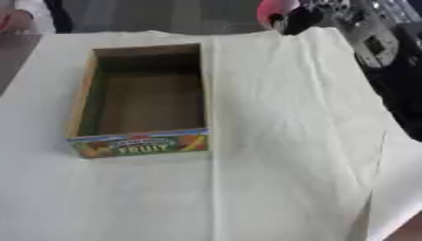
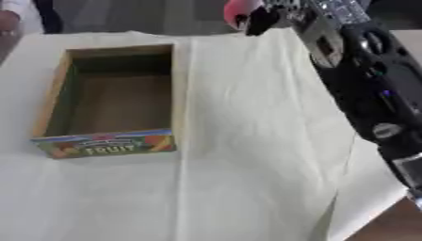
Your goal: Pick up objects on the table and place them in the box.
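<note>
Pink object (image 2: pixel 237 10) in right hand (image 2: pixel 262 19), open cardboard box (image 1: pixel 82 101)

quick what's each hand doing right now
Left hand: not in view.
Right hand: at the table's far edge, fingers curled on a pink object.

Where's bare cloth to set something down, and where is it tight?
Bare cloth lies right of the box and in front of its printed end. The box interior shows nothing inside. It is crowded at the far right corner, where the right hand holds a pink object.
</note>
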Action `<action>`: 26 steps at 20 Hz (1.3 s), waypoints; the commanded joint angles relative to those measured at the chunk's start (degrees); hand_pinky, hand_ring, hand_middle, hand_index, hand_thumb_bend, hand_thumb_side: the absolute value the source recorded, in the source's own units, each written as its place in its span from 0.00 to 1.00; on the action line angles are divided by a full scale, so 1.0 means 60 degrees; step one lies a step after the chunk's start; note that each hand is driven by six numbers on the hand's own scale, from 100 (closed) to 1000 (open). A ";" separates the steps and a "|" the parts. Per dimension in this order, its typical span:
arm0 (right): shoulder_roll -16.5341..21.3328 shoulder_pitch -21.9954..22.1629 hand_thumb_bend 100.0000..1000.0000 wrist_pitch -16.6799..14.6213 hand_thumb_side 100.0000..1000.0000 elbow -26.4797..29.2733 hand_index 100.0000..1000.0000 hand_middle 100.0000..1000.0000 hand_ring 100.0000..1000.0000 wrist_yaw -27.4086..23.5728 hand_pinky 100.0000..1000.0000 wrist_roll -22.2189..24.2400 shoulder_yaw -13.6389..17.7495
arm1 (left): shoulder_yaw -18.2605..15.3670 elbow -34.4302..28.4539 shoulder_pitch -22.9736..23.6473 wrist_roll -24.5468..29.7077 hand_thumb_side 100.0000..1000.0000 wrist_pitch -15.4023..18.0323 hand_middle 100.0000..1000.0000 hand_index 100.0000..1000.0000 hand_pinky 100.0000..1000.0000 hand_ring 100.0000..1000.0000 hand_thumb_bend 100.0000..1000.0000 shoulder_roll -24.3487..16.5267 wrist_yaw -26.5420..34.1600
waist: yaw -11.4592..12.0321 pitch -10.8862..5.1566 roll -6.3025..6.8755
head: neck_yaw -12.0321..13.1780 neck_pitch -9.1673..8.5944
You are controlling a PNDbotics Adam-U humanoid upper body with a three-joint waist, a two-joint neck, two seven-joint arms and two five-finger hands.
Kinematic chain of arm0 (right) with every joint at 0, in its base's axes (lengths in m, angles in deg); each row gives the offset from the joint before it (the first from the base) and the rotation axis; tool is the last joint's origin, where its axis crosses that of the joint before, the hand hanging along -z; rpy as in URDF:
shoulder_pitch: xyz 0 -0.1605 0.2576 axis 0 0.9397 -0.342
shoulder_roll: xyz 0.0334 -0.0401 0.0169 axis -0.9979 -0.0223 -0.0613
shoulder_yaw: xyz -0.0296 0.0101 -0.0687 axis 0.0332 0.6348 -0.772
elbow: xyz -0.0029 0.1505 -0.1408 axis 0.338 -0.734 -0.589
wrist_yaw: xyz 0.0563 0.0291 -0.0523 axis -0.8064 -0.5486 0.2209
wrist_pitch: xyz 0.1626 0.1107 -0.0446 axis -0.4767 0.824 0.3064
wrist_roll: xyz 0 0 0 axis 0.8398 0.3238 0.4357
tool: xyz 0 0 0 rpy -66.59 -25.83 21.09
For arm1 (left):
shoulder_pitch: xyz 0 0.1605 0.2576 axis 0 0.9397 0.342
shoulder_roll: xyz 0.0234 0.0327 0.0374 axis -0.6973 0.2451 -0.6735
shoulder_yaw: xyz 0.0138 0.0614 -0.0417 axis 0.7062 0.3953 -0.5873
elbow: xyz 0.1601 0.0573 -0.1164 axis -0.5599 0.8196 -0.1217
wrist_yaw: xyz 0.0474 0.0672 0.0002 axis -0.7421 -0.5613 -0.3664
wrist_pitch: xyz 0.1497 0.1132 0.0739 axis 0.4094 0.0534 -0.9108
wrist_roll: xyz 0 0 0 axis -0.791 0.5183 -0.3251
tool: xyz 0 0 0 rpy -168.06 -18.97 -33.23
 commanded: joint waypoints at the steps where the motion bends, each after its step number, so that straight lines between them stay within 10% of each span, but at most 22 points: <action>1: 0.0079 -0.0367 0.00 0.0126 0.00 0.0944 0.40 0.50 0.77 -0.0150 0.66 0.0260 -0.0022 | 0.0004 -0.0183 -0.0033 0.0017 0.60 0.0012 0.56 0.81 0.75 0.49 0.00 -0.0157 0.0038 | 0.0027 -0.0263 0.0002 | -0.0031 -0.0042; 13: -0.1167 -0.0857 0.00 0.0469 0.00 0.1905 0.39 0.49 0.77 -0.0226 0.65 0.1049 -0.0401 | 0.0037 -0.0183 -0.0041 0.0048 0.60 -0.0007 0.56 0.81 0.75 0.49 0.00 -0.0136 0.0092 | 0.0155 -0.0260 -0.0021 | -0.0099 -0.0054; 26: -0.2848 -0.0872 0.00 0.0291 0.00 0.0534 0.39 0.49 0.77 0.0172 0.64 0.1112 -0.1010 | 0.0094 -0.0183 -0.0102 0.0110 0.60 0.0015 0.56 0.81 0.75 0.49 0.00 -0.0104 0.0153 | 0.0412 -0.0210 -0.0008 | -0.0307 -0.0110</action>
